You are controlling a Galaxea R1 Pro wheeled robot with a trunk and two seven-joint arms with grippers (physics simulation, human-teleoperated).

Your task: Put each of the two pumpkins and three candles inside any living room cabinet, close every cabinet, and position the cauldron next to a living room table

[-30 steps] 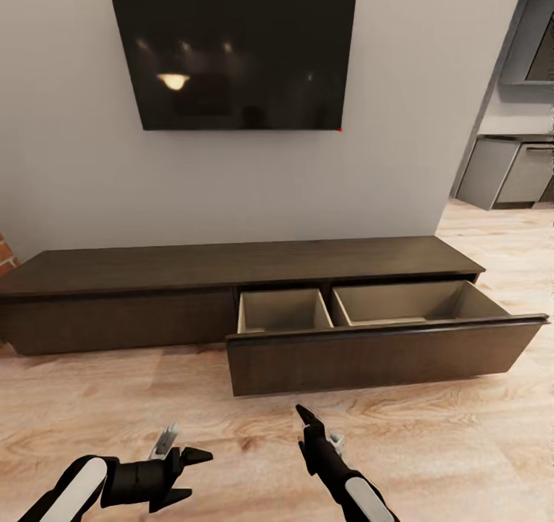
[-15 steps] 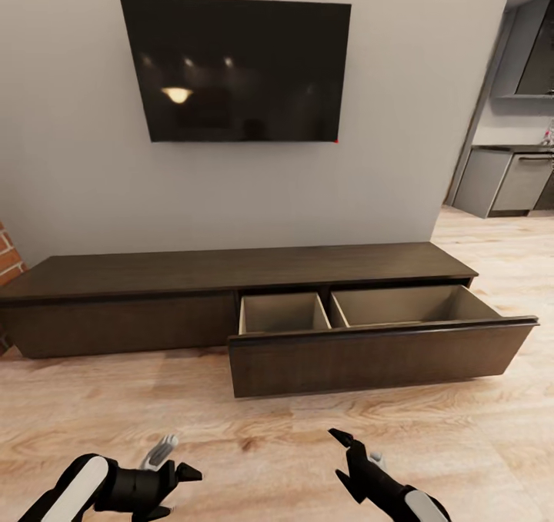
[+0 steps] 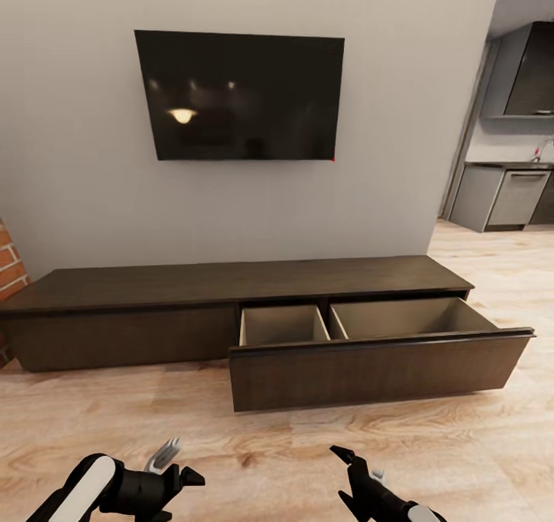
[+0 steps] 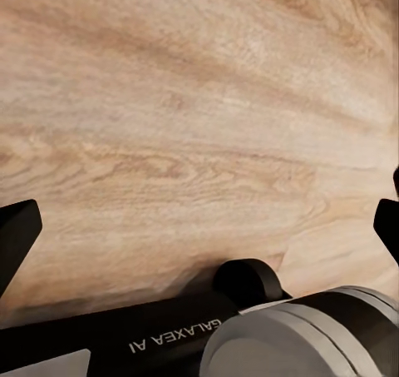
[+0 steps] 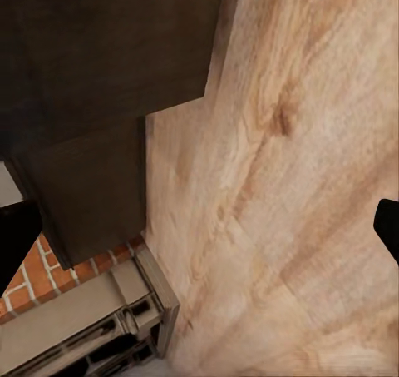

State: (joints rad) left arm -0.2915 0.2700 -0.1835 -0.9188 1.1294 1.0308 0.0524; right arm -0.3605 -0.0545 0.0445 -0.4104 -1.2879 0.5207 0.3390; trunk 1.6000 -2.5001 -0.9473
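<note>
At nine o'clock in my head view I am seeing a sliver of red brick [image 3: 8, 264] sitting against the left end of the cabinet [image 3: 231, 280], which is stretching low and dark across the middle of the view along the grey wall [image 3: 77, 161]. Above it, at twelve o'clock, a black television [image 3: 242, 95] is hanging on that wall, showing reflected ceiling lights. The left drawer front is sitting flush, while the wide right drawer [image 3: 381, 368] is standing pulled out over the wood floor [image 3: 261, 437], showing two pale compartments, both bare inside as far as I can see. Down at seven o'clock my left gripper [image 3: 183, 485] is hovering over the planks with its fingers spread and nothing between them; the left wrist view is showing only bare floor [image 4: 199, 127] past the finger tips. At five o'clock my right gripper [image 3: 350, 467] is hovering low too, fingers apart and holding nothing; its wrist view is looking past them at the cabinet's end [image 5: 100, 102], brickwork [image 5: 50, 281] and a pale moulded surround [image 5: 108, 319]. At two o'clock grey kitchen units [image 3: 504, 195] are standing beyond the wall's corner.
</note>
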